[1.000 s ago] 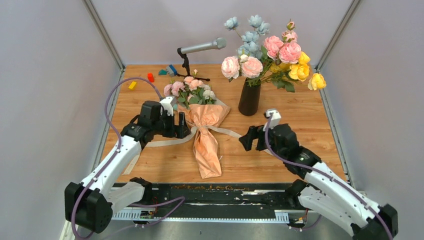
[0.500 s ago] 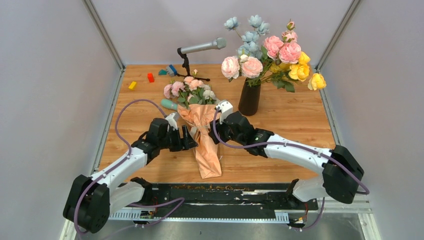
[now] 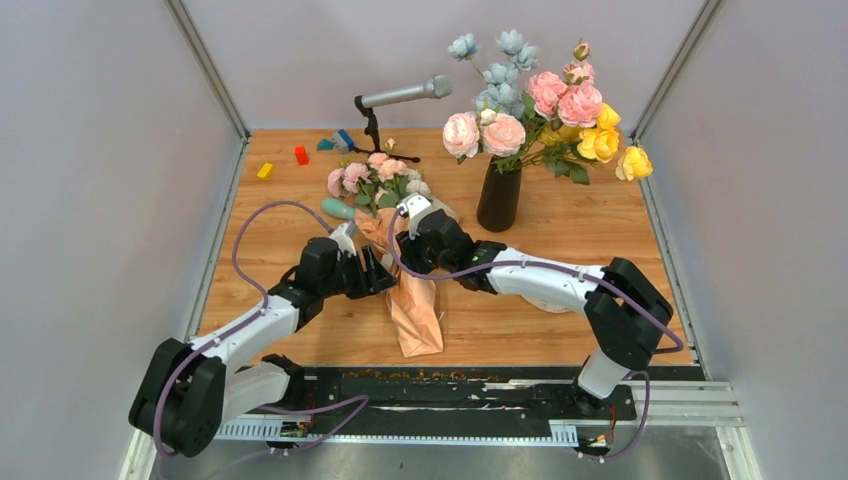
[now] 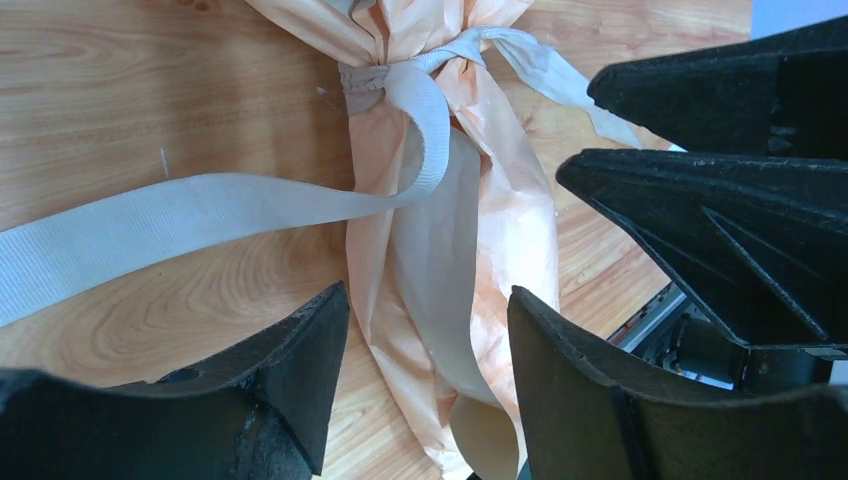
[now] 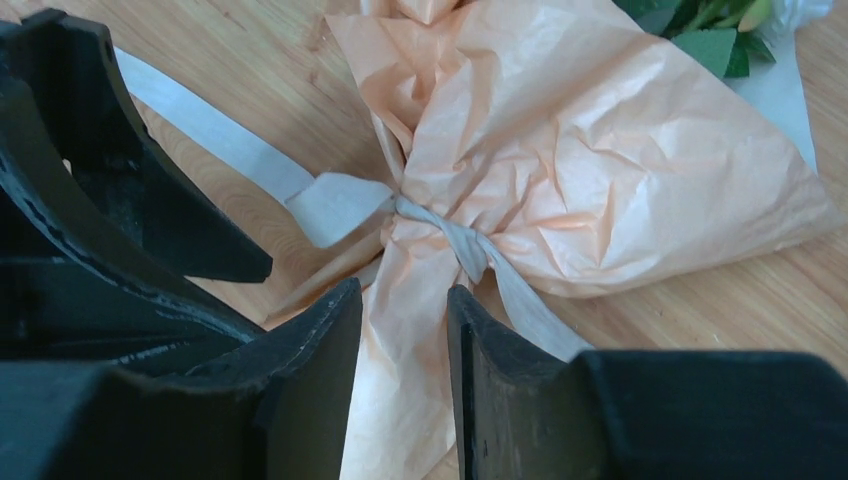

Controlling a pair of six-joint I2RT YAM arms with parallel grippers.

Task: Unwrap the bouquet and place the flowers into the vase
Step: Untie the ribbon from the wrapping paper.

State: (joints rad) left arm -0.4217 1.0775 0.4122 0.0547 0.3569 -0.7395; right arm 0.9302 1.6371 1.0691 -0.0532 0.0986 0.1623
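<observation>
Lying flat on the table (image 3: 600, 235), the bouquet (image 3: 418, 315) has both arms at its tied waist: left gripper (image 4: 430, 300) and right gripper (image 5: 405, 295) straddle it, released, holding nothing.

From above, my left pincer (image 3: 384, 273) and right pincer (image 3: 410, 262) hide the bouquet's (image 3: 418, 315) tied waist. The wrist views cut off most of the flowers (image 5: 722, 42).

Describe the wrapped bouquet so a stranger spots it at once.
On the wooden table, look left of the dark vase. The bouquet lies flat there, small pink flowers at its far end. Unlike the upright bunch in the vase, it is wrapped in crinkled peach paper tied with cream ribbon.
</observation>
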